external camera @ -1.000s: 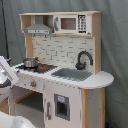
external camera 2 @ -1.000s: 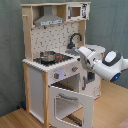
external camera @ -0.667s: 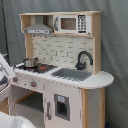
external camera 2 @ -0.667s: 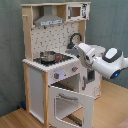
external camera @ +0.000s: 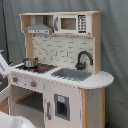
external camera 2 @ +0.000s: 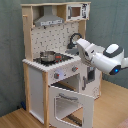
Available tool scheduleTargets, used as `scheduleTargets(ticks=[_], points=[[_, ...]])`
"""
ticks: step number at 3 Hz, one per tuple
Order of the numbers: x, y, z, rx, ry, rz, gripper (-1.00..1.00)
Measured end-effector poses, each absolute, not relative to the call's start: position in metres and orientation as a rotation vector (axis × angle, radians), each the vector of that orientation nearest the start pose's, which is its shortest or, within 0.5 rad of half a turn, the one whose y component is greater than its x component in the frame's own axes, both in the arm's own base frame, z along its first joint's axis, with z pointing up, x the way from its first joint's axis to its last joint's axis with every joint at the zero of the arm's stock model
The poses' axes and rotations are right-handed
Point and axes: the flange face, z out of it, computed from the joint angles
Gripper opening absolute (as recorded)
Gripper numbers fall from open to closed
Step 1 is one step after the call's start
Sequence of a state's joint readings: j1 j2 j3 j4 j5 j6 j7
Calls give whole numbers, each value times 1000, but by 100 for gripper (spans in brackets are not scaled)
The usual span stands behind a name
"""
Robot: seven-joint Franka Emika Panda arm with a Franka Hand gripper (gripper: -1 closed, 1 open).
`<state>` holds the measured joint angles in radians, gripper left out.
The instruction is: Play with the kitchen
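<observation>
The kitchen (external camera: 60, 75) is a tall toy of pale wood and white panels, seen in both exterior views. It has a range hood, a small microwave (external camera: 70, 23), a black faucet (external camera: 83, 59) and a grey sink (external camera: 71, 74). A small metal pot (external camera 2: 47, 56) sits on the stovetop. The oven door (external camera 2: 70, 102) hangs open toward the front. My white arm (external camera 2: 102, 56) reaches in from the second exterior view's right, level with the counter edge. The gripper (external camera 2: 90, 76) points roughly level from the arm's end, toward the sink and faucet.
The kitchen (external camera 2: 50, 75) stands on a wooden floor (external camera 2: 15, 117) in front of a grey curtain. Part of my white arm (external camera: 3, 65) shows at the first exterior view's left edge, and a white rounded shape (external camera: 10, 121) fills its bottom left corner.
In the second exterior view my arm has shifted slightly up. The kitchen and its oven door have not moved.
</observation>
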<state>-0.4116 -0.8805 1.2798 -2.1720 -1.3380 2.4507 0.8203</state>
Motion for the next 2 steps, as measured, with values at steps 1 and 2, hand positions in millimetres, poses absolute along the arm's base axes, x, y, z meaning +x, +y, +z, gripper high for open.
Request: scheduleTargets(ticks=[1,2], points=[[245,484,528,1221,910,1429,100],[249,487,548,1254,896,1412,100]])
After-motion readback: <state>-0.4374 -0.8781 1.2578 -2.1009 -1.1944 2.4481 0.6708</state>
